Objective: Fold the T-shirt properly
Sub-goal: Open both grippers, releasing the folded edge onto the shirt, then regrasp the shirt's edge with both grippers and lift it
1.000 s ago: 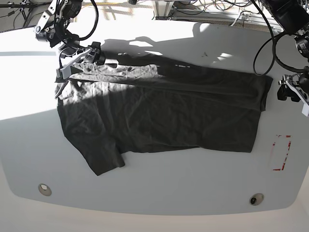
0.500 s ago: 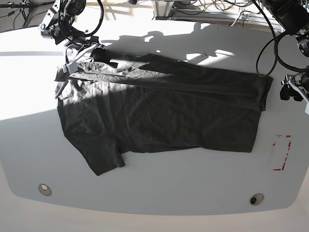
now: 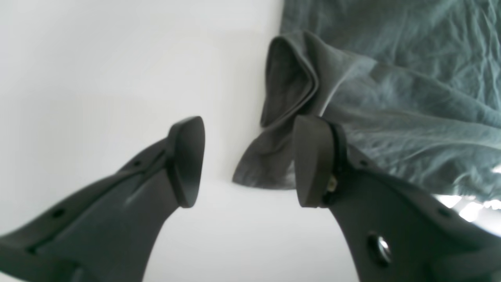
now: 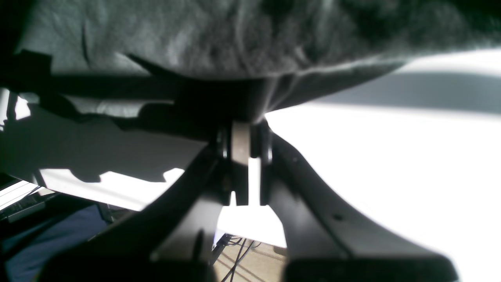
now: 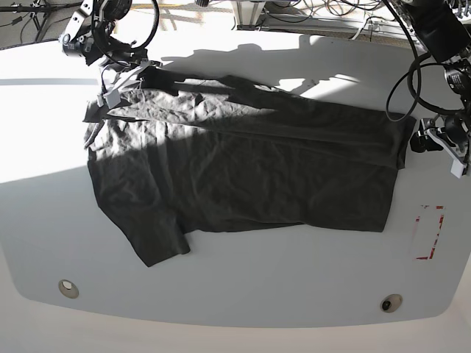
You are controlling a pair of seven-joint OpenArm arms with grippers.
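Presently, T-shirt (image 5: 243, 165) lay spread on white table (image 5: 294, 279). Right gripper (image 4: 244, 131), far corner, pinched its edge. Left gripper (image 3: 244, 162), jaws parted, stood just beside opposite folded corner, gripping nothing.

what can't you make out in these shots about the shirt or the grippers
- Right wrist view: the right gripper tips, buried in the T-shirt fold and shadow.
- Base view: the left gripper, too small, partly cut by the edge.
- All views: the T-shirt's printed mark; none shows.
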